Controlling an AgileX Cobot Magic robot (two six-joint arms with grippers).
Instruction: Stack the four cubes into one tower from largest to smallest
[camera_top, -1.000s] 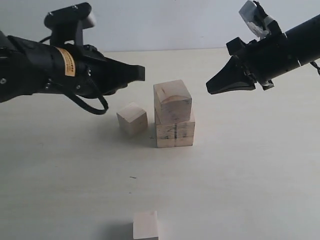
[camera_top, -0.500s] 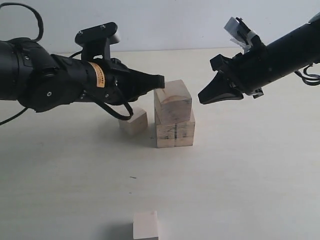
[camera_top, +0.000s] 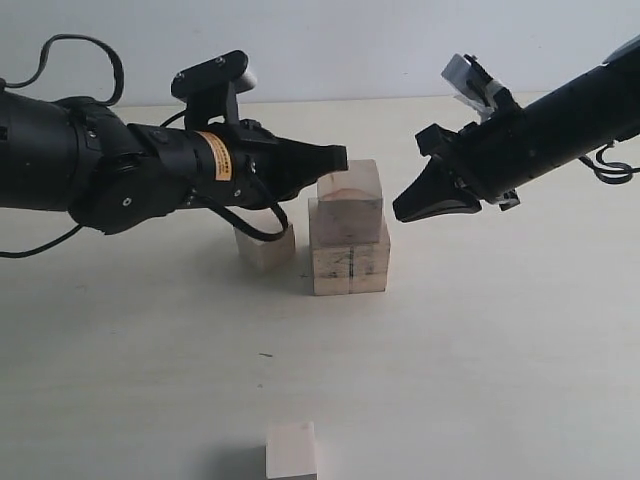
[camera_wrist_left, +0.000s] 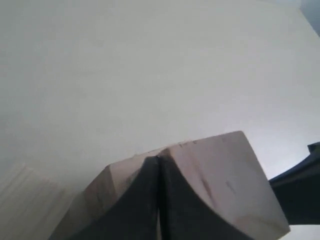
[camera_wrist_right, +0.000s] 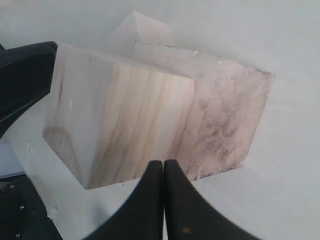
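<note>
Mid-table, the largest cube (camera_top: 349, 264), marked by a dark line, carries the second cube (camera_top: 348, 205) with curved grain on top. A third cube (camera_top: 266, 246) sits just to their left, partly behind my left arm. The smallest cube (camera_top: 291, 451) lies alone at the near edge. My left gripper (camera_top: 338, 158) is shut and empty, its tip at the second cube's upper left edge (camera_wrist_left: 210, 170). My right gripper (camera_top: 400, 210) is shut and empty, a short gap to the right of the second cube (camera_wrist_right: 120, 120).
The pale tabletop (camera_top: 480, 350) stretches bare in front and to the right. Both black arms reach in from the sides toward the two stacked cubes.
My left gripper has pushed rightward to the second cube's upper left edge, and that cube has turned slightly on the base. My right gripper has come in leftward and lower.
</note>
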